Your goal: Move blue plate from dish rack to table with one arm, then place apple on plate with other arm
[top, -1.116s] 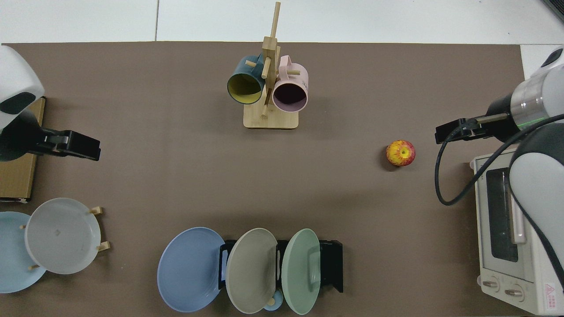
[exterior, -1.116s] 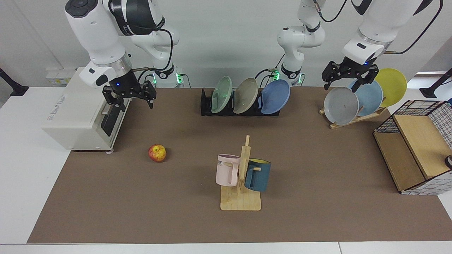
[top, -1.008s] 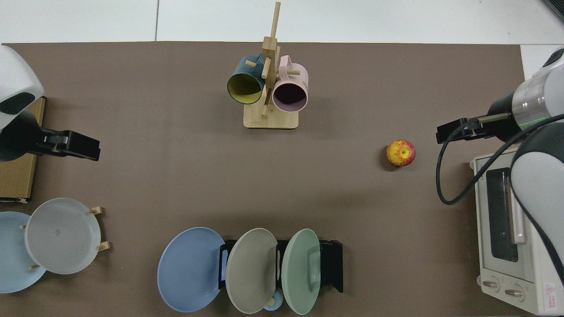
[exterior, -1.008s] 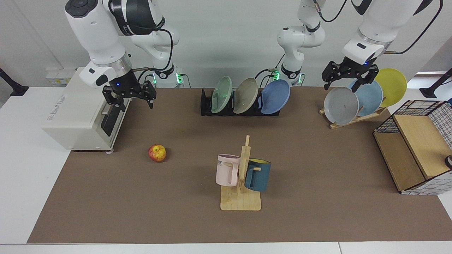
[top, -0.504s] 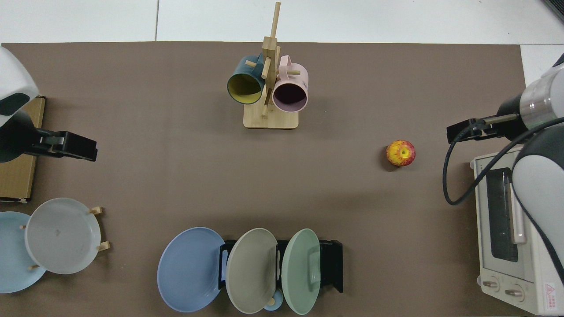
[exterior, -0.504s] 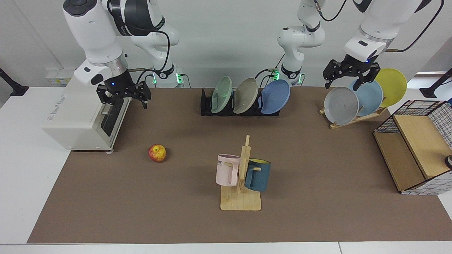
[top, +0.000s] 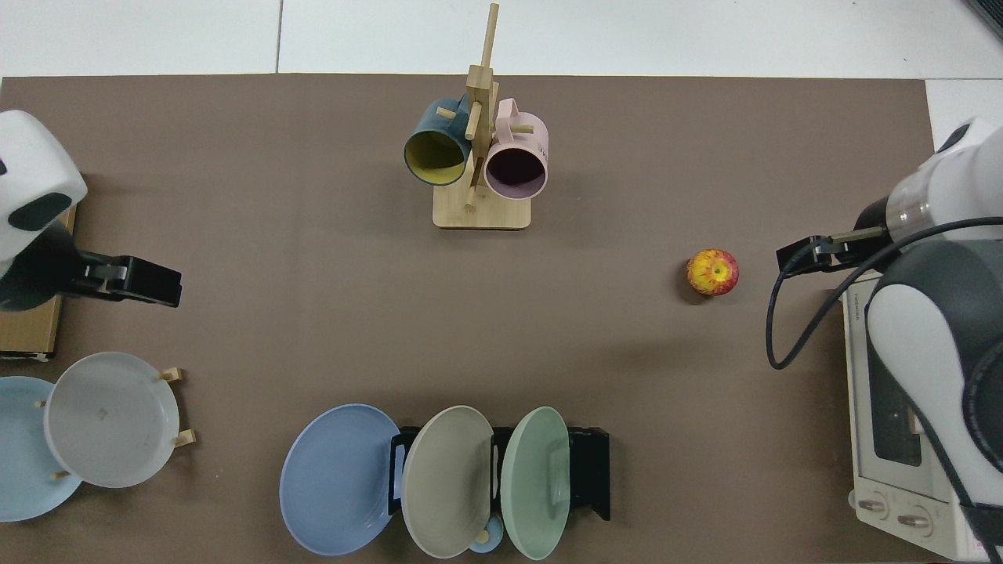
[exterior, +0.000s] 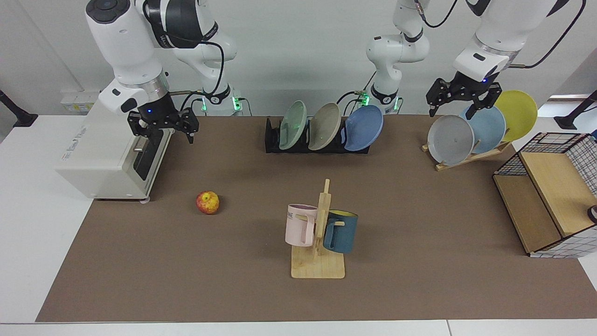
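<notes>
The right hand sank slightly, the left stayed about level: right hand (exterior: 164, 132) and left hand (exterior: 459, 102) hover open-fingered.

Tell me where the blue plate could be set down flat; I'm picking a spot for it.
Bare table lies between the mug stand and the wire shelf, and between the apple and the dish rack. The back edge is crowded: toaster oven, dish rack, wooden plate rack.

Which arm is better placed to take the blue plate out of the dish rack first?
Left. Its open end effector hangs on the blue plate's end of the dish rack. The right end effector, also open, is by the toaster oven, nearer the apple.
</notes>
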Controlling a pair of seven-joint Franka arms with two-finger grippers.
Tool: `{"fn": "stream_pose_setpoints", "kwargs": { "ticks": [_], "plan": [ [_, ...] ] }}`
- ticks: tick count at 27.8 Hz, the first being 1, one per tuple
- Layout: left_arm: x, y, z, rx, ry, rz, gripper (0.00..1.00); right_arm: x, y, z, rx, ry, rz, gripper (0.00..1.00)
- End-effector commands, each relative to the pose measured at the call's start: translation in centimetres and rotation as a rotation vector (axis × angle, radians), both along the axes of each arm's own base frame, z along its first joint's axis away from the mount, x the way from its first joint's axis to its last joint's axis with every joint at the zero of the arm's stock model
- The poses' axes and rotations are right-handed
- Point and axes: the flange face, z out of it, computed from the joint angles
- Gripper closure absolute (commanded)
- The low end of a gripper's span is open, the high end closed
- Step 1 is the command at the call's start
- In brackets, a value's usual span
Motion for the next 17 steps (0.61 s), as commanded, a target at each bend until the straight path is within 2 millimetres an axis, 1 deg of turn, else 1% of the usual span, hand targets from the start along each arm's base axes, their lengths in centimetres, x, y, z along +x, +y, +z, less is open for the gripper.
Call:
{"fn": "stream_pose_setpoints", "kwargs": {
  "ticks": [1,3,6,7,9,12,15,17],
  "plan": [
    [-5.4,-0.9,-4.7,0.016,-0.003,-0.008,0.00,-1.0,-1.8,-5.6,-0.008,0.002,-0.040,0.00],
    [-7.0,-1.7,-6.3,0.032,0.015,-0.003,0.00,-1.1,-2.3,-7.5,-0.006,-0.005,-0.035,0.00],
    [-9.0,-4.1,-8.8,0.109,0.051,0.039,0.01,-0.8,-2.7,-10.1,-0.006,-0.006,-0.037,0.00],
    [-9.6,-5.0,-10.0,0.148,0.063,0.058,0.01,-0.7,-2.7,-10.7,-0.004,-0.006,-0.037,0.00],
    [-11.1,-6.7,-11.6,0.192,0.064,0.073,0.01,-0.6,-2.7,-11.4,-0.003,-0.003,-0.035,0.00],
    [-12.9,-7.4,-13.0,0.206,0.058,0.078,0.02,-0.5,-2.4,-12.8,-0.001,0.017,-0.036,0.00],
    [-15.0,-8.7,-16.4,0.245,0.081,0.078,0.04,-0.4,-2.5,-14.3,0.001,0.023,-0.039,0.00],
    [-15.7,-9.2,-17.7,0.250,0.072,0.081,0.04,-0.4,-2.5,-14.9,0.002,0.009,-0.038,0.00]
  ]
}}
